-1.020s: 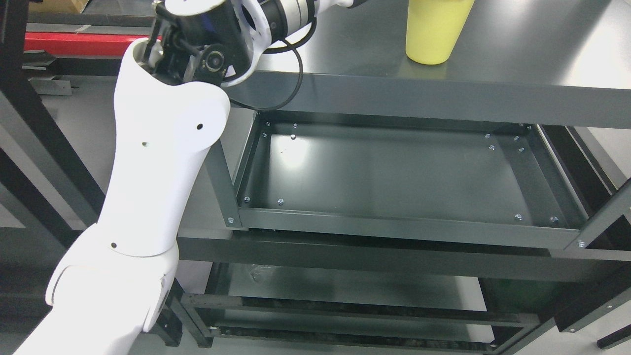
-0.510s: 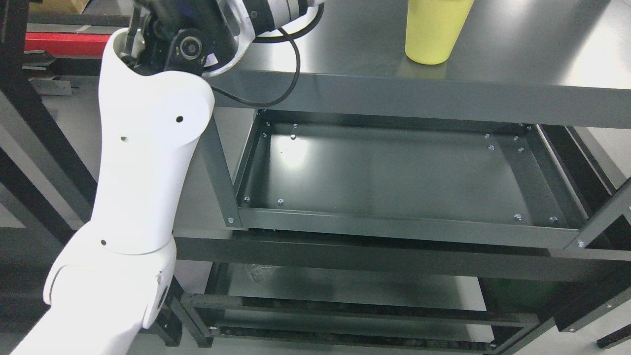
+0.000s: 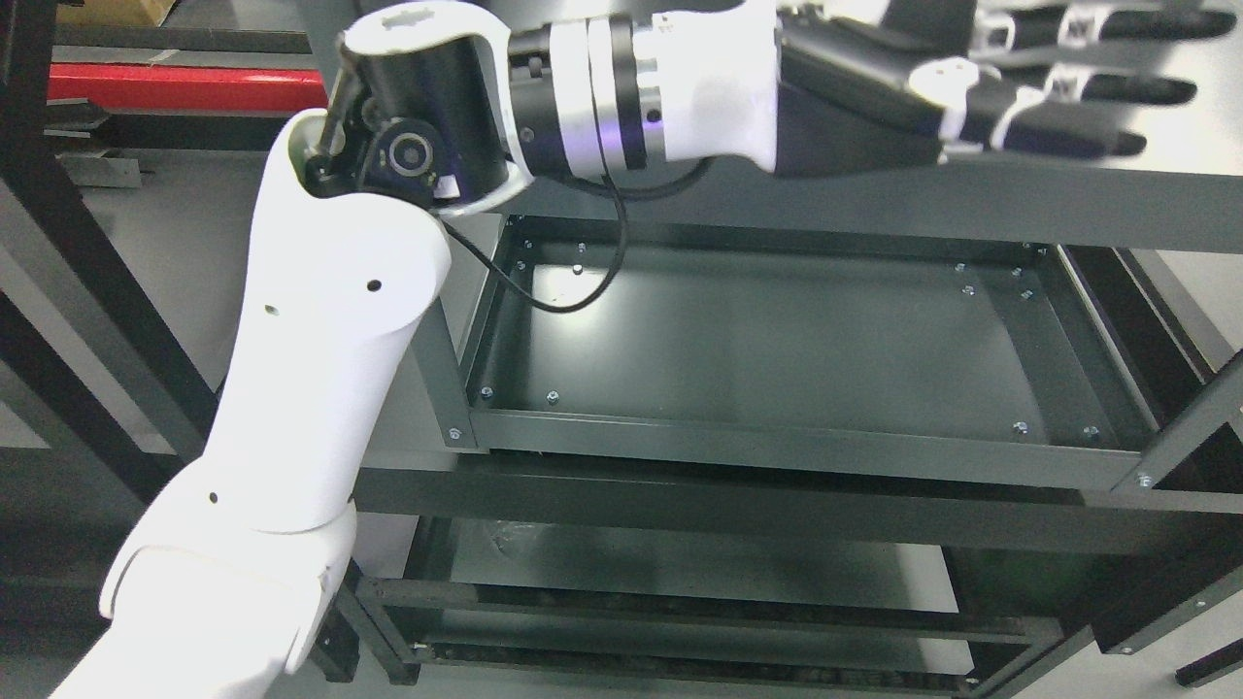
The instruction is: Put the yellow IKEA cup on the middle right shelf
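The left arm [image 3: 320,388] rises from the lower left, bends at the elbow and stretches rightward across the top of the frame, along the upper shelf [image 3: 874,199] of the dark metal rack. Its robot hand [image 3: 1020,83] lies flat with fingers [image 3: 1117,92] extended and grasping nothing. The arm and hand block the view of that shelf's surface, and the yellow cup cannot be seen. Below, the tray-like shelf [image 3: 777,447] shows only bolts, with lower rails [image 3: 680,602] beneath.
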You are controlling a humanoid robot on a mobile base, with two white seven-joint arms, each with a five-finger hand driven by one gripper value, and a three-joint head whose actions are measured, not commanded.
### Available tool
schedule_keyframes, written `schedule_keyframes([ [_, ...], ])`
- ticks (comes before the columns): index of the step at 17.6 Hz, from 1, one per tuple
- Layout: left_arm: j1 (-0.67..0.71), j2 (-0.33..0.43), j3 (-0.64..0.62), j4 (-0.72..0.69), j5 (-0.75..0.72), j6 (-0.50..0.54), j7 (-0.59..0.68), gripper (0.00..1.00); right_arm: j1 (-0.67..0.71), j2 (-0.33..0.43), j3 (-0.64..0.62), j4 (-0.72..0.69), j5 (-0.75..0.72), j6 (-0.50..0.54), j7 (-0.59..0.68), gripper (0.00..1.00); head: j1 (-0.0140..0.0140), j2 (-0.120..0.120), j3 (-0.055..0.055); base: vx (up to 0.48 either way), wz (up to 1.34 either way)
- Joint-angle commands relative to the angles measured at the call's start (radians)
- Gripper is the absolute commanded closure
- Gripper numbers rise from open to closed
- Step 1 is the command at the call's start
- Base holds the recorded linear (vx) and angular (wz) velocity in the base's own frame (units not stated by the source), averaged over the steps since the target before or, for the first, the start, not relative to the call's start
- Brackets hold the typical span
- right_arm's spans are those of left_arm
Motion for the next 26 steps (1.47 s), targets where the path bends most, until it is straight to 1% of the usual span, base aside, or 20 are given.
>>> schedule_keyframes([
  [1, 0.096, 0.017, -0.271, -0.04, 0.032, 0.006, -0.016, 0.02, 0.014, -0.017, 0.017, 0.0, -0.025, 0.001, 0.001, 0.01, 0.0, 0.0, 0.0, 0.0, 0.0],
  [3, 0.144, 0.017, -0.328, -0.036, 0.015, 0.004, -0.015, 0.02, 0.014, -0.017, 0.017, 0.0, -0.025, 0.001, 0.001, 0.01, 0.0, 0.0, 0.0, 0.0, 0.0],
  [5, 0.195, 0.017, -0.357, -0.032, -0.025, 0.003, -0.013, 0.02, 0.014, -0.017, 0.017, 0.0, -0.025, 0.001, 0.001, 0.01, 0.0, 0.0, 0.0, 0.0, 0.0],
  [8, 0.32, 0.017, -0.38, -0.016, -0.13, -0.003, -0.013, 0.02, 0.014, -0.017, 0.017, 0.0, -0.025, 0.001, 0.001, 0.01, 0.0, 0.0, 0.0, 0.0, 0.0],
  [9, 0.371, 0.017, -0.38, 0.001, -0.185, -0.012, -0.012, 0.01, 0.014, -0.017, 0.017, 0.0, -0.025, 0.001, 0.001, 0.01, 0.0, 0.0, 0.0, 0.0, 0.0],
  [10, 0.415, 0.017, -0.38, 0.021, -0.257, -0.044, -0.009, 0.01, 0.014, -0.017, 0.017, 0.0, -0.025, 0.001, 0.001, 0.0, 0.0, 0.0, 0.0, 0.0, 0.0],
  [12, 0.497, 0.017, -0.356, 0.091, -0.469, -0.203, -0.009, 0.01, 0.014, -0.017, 0.017, 0.0, -0.025, 0.001, 0.001, 0.01, 0.0, 0.0, 0.0, 0.0, 0.0],
  [13, 0.529, 0.017, -0.327, 0.139, -0.562, -0.336, -0.009, 0.01, 0.014, -0.017, 0.017, 0.0, -0.025, 0.001, 0.001, 0.01, 0.0, 0.0, 0.0, 0.0, 0.0],
  [15, 0.551, 0.017, -0.285, 0.217, -0.673, -0.541, 0.01, 0.01, 0.014, -0.017, 0.017, 0.0, -0.025, 0.001, 0.001, 0.01, 0.0, 0.0, 0.0, 0.0, 0.0],
  [16, 0.566, 0.017, -0.252, 0.237, -0.731, -0.624, 0.048, 0.01, 0.014, -0.017, 0.017, 0.0, -0.025, 0.001, 0.001, 0.01, 0.0, 0.0, 0.0, 0.0, 0.0],
  [17, 0.584, 0.017, -0.212, 0.239, -0.774, -0.665, 0.094, 0.01, 0.014, -0.017, 0.017, 0.0, -0.025, 0.001, 0.001, 0.01, 0.0, 0.0, 0.0, 0.0, 0.0],
  [18, 0.607, 0.017, -0.148, 0.238, -0.834, -0.701, 0.15, 0.01, 0.014, -0.017, 0.017, 0.0, -0.025, 0.001, 0.001, 0.01, 0.0, 0.0, 0.0, 0.0, 0.0],
  [19, 0.627, 0.017, -0.089, 0.238, -0.888, -0.735, 0.181, 0.01, 0.014, -0.017, 0.017, 0.0, -0.025, 0.001, 0.001, 0.01, 0.0, 0.0, 0.0, 0.0, 0.0],
  [21, 0.695, 0.017, 0.017, 0.221, -0.975, -0.823, 0.183, 0.01, 0.014, -0.017, 0.017, 0.0, -0.025, 0.001, 0.001, 0.01, 0.0, 0.0, 0.0, 0.0, 0.0],
  [23, 0.783, 0.017, 0.066, 0.166, -0.99, -0.912, 0.18, 0.02, 0.014, -0.017, 0.017, 0.0, -0.025, 0.001, 0.001, 0.01, 0.0, 0.0, 0.0, 0.0, 0.0],
  [26, 0.883, 0.017, 0.094, 0.113, -1.025, -0.928, 0.18, 0.02, 0.014, -0.017, 0.017, 0.0, -0.025, 0.001, 0.001, 0.01, 0.0, 0.0, 0.0, 0.0, 0.0],
])
